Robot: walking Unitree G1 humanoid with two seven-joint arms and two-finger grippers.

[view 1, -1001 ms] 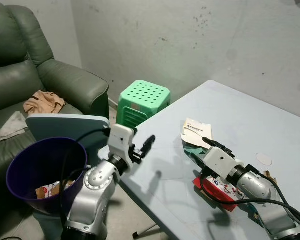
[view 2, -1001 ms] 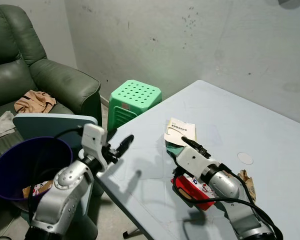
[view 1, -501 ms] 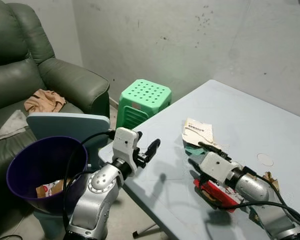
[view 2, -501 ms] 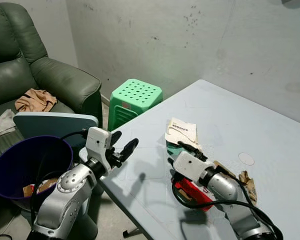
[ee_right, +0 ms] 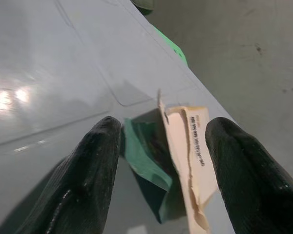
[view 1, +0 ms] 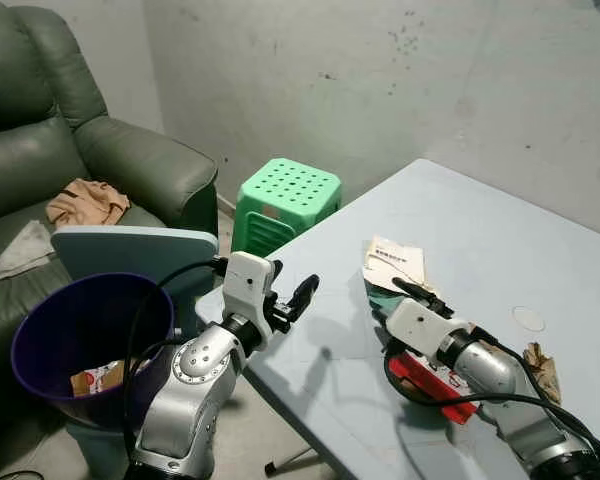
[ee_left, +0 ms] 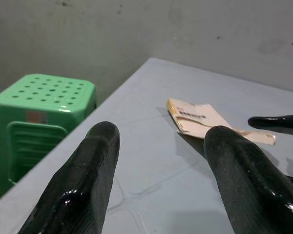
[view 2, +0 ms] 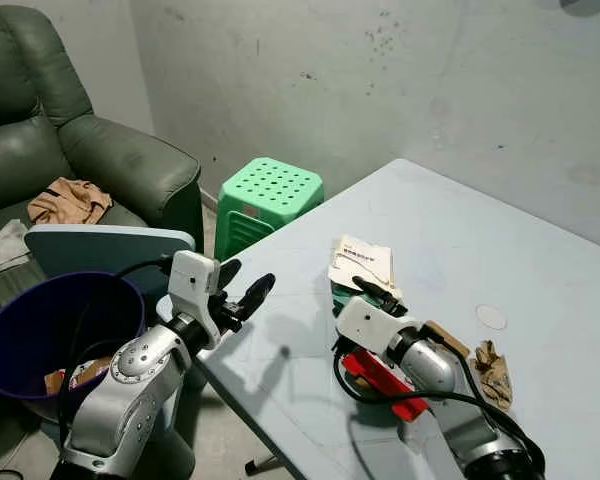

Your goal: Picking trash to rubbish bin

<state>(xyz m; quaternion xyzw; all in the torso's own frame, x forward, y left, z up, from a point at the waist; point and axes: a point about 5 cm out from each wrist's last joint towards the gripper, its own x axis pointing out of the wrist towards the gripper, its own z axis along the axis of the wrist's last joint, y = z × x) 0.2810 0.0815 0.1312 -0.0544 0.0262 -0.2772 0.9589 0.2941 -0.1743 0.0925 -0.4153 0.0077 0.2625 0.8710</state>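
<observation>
The trash lies on the pale blue desk (view 1: pixel 480 230): a cream paper slip w/ printed text (view 1: pixel 395 262) overlapping a dark green wrapper (ee_right: pixel 149 163), both near the desk's left part; just behind them toward the robot, a red packet (view 1: pixel 430 378) lies under the right forearm; a crumpled brown scrap (view 2: pixel 493 362) sits farther right, apart from the rest, near a faint round mark on the desk top.

Right gripper (ee_right: pixel 161 161) — jaws spread wide — is low over the desk, pointing at the slip and green wrapper; one finger on each side of the pair, holding nothing; whether the tips touch the desk can't be told.

Left gripper (view 1: pixel 294 297) hangs over the desk's left edge, jaws also spread, empty, aimed across the desk toward the slip; well apart from the trash.

Purple rubbish bin (view 1: pixel 40 330) stands on a blue-grey stand left of the desk beside the left arm — some printed packaging (view 1: pixel 95 380) lies at its bottom; a pale blue-grey board (view 1: pixel 130 245) leans behind it; green plastic stool (view 1: pixel 288 195) by the wall; dark green sofa (view 1: pixel 130 160) w/ a tan cloth (view 1: pixel 85 200) on its seat.
</observation>
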